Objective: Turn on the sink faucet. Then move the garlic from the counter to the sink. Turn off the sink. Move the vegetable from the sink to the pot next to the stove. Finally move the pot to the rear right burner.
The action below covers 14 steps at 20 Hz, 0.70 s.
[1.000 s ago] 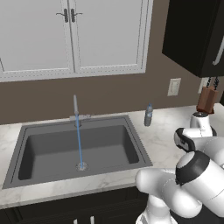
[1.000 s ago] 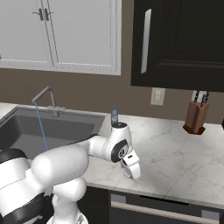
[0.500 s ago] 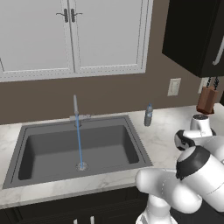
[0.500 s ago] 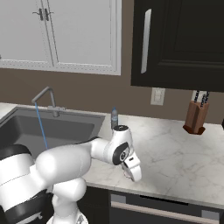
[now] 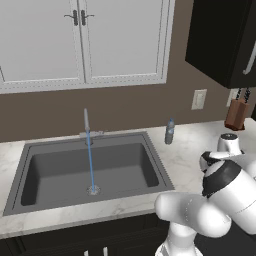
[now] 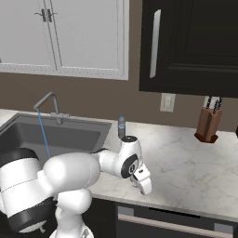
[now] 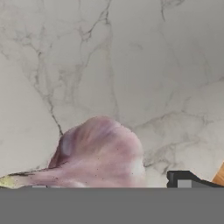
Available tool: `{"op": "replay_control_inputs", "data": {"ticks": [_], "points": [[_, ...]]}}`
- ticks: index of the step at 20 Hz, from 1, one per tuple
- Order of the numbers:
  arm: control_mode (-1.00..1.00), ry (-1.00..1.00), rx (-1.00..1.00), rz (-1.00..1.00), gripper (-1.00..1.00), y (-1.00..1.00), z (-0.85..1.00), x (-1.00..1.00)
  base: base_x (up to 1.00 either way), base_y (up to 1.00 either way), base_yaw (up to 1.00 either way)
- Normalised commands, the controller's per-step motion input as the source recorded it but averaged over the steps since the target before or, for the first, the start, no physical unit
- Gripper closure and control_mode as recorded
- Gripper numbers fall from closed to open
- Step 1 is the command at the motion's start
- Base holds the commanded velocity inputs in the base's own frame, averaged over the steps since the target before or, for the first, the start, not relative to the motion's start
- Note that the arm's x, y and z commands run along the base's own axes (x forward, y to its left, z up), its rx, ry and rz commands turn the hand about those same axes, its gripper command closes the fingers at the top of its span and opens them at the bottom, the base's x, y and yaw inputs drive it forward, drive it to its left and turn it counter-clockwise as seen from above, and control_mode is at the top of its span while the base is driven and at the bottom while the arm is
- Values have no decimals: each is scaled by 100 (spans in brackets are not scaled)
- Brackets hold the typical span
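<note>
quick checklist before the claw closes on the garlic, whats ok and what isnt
1. Water running from the faucet into the sink: ok, a blue stream falls to the drain.
2. Garlic in front of the claw: ok, the hand view has it close up, lying on the marble counter.
3. Claw open: ok, it stands wide, with one dark fingertip off to the side of the garlic.
4. Garlic centred between the fingertips: cannot tell, the other tip is hidden.
5. Claw low enough to close: cannot tell from these views.
6. Bottle by the sink out of the way: ok, it stands upright near the back wall.
</note>
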Motion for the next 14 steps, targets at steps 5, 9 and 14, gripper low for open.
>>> {"op": "replay_control_inputs", "data": {"ticks": [5,9,14], "points": [[-100,0,0,7,100,-2,-20,7,0,0,0],[-100,-4,0,10,100,0,-17,11,0,0,0],[-100,-1,0,7,100,0,-11,9,0,0,0]]}}
